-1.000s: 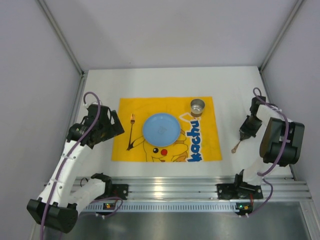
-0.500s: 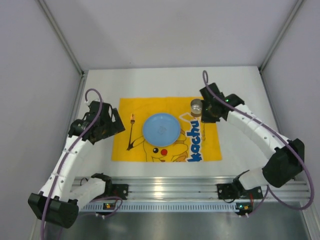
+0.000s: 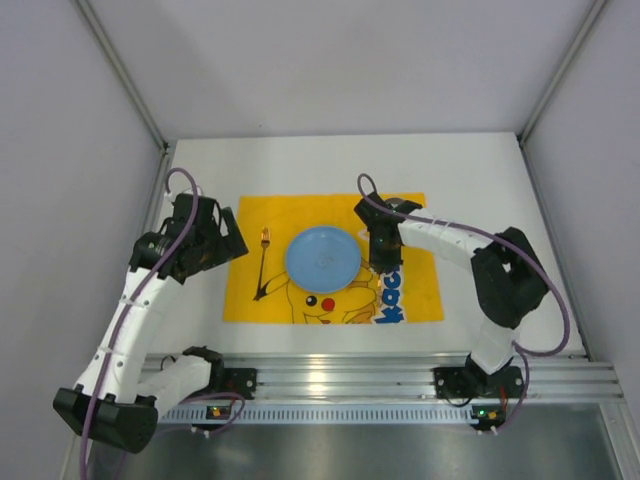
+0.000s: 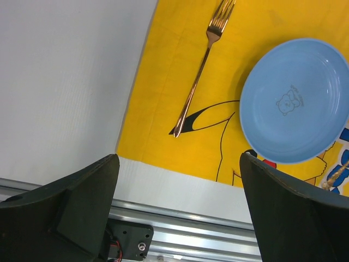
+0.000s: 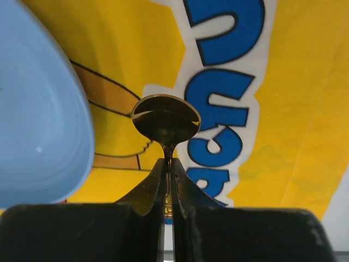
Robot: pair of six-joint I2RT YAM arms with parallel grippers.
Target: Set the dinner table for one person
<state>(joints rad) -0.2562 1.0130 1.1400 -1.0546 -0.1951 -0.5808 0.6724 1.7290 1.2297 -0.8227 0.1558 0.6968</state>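
Two claws work over the white table [image 3: 470, 180], which fills the floor of the grey-walled booth, with a silver slotted rail [image 3: 400, 375] along its near edge. A yellow cloth [image 3: 250, 300] with a cartoon print and blue lettering lies flat in the middle of the table. On the cloth sit a blue plate [image 3: 322, 258], roughly central, and a copper-coloured fork [image 3: 263, 262] to the left of the plate. The fork is apart from the plate, with its tines pointing to the far side.

The right claw [image 5: 168, 164] is pressed together on the thin handle of a spoon [image 5: 165, 120]. The spoon's dark, shiny bowl sticks out past the fingertips. From the wrist view the bowl hangs over the blue letters just right of the plate's rim. Whether it touches the cloth cannot be told.

The left claw [image 4: 179, 164] is spread wide and holds nothing. It hovers over the left side of the table, beside the cloth's left edge and near the fork.
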